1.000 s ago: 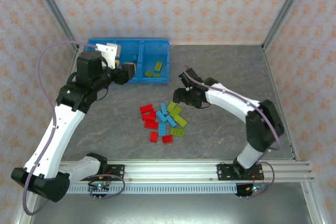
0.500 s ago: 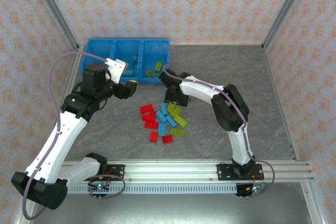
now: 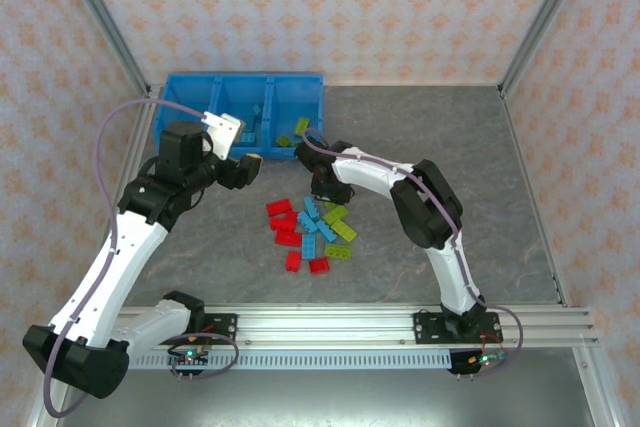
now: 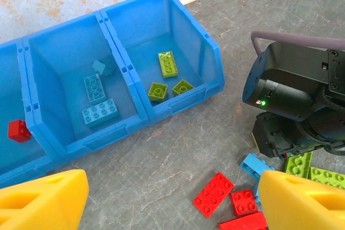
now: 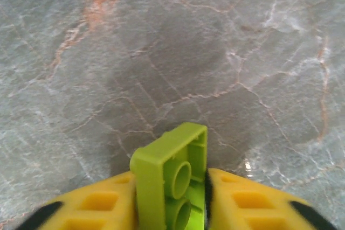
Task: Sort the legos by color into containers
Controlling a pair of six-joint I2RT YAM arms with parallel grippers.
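Note:
The legos lie in a loose pile (image 3: pixel 310 230) of red, light blue and yellow-green bricks in mid-table. My right gripper (image 5: pixel 170 200) is shut on a yellow-green lego (image 5: pixel 168 172), held on edge just above the stone surface. From above, the right gripper (image 3: pixel 323 187) stands at the pile's far edge. My left gripper (image 3: pixel 248 165) hangs open and empty between the pile and the containers (image 3: pixel 245 79). In the left wrist view the right compartment holds yellow-green legos (image 4: pixel 168 63), the middle light blue ones (image 4: pixel 100 112), the left a red one (image 4: pixel 18 130). Red legos (image 4: pixel 214 194) lie well below the left fingers (image 4: pixel 46 202).
The blue bin (image 4: pixel 178 106) sits at the far left against the wall. The right arm's black wrist (image 4: pixel 294 98) hangs close to the left gripper. A metal rail (image 3: pixel 330 325) runs along the near edge. Bare grey stone stretches to the right of the pile.
My right gripper swung left to the pile's far edge and shut on a yellow-green lego. My left gripper drew back from the bin toward the pile and opened wider.

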